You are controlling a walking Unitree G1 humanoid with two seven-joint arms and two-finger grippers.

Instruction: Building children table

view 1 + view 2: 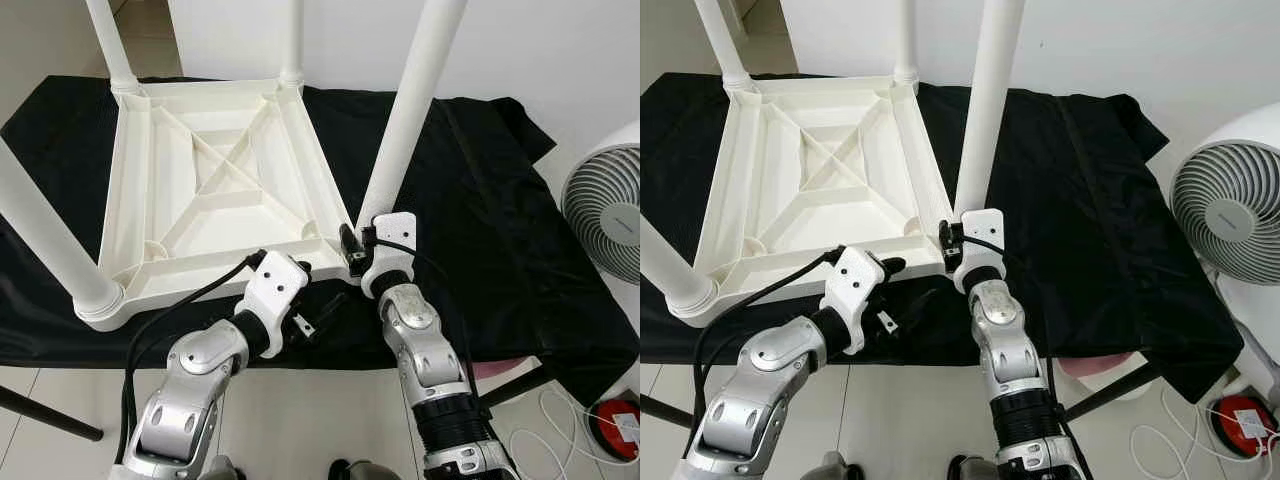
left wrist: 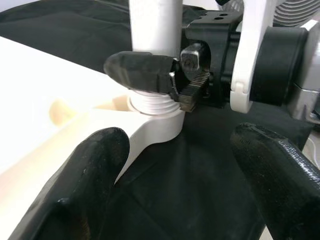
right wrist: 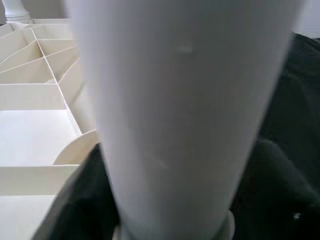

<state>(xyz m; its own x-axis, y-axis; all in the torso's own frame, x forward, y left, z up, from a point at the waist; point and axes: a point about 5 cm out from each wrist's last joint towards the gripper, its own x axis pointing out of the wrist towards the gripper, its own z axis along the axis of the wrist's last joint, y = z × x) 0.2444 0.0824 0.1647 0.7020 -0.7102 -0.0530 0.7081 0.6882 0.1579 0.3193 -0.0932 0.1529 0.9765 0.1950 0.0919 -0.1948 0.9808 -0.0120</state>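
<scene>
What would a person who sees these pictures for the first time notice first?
The eye goes first to the white plastic table, lying upside down on a black cloth with its legs pointing up. Next comes the right gripper, closed around the base of the near right leg where it meets the table corner. The left gripper waits open just in front of that corner, and a white fan stands on the right.

one upturned white tabletop (image 1: 215, 190); four white legs (image 1: 408, 110) standing in its corners; one black cloth (image 1: 500, 240); one white fan (image 1: 608, 215); two grippers (image 1: 352, 250).
</scene>
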